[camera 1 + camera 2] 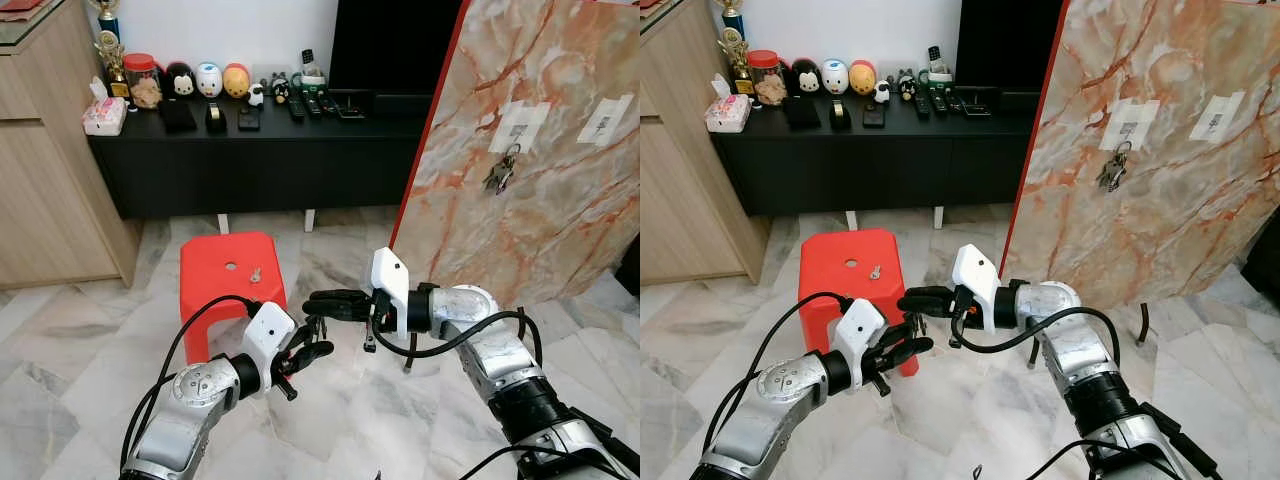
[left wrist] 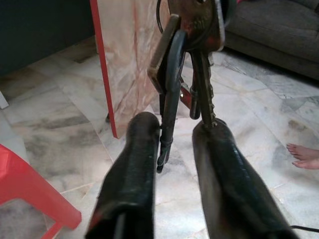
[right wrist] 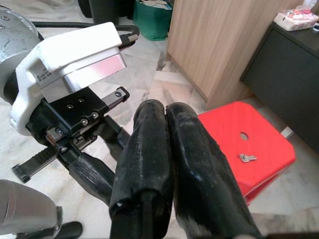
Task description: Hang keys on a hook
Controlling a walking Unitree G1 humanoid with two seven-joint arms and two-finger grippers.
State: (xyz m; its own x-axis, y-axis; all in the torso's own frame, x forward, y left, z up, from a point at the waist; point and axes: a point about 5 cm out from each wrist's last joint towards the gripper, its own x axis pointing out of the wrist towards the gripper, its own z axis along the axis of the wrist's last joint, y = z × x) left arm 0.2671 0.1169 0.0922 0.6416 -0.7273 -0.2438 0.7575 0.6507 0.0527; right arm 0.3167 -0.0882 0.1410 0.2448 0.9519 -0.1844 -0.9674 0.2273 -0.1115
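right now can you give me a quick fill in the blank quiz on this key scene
1. The right claw holds a bunch of keys that dangles between the open fingers of the ____ claw.
2. A small key lies on the ____ stool.
3. Another key bunch hangs on the marble-patterned ____.
4. The right claw's fingers are ____.

Missing words: left; red; board; shut

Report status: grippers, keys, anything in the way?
Right gripper shut on key bunch, dangling between open left gripper fingers. Another bunch already hangs on marble board. One key lies on red stool.
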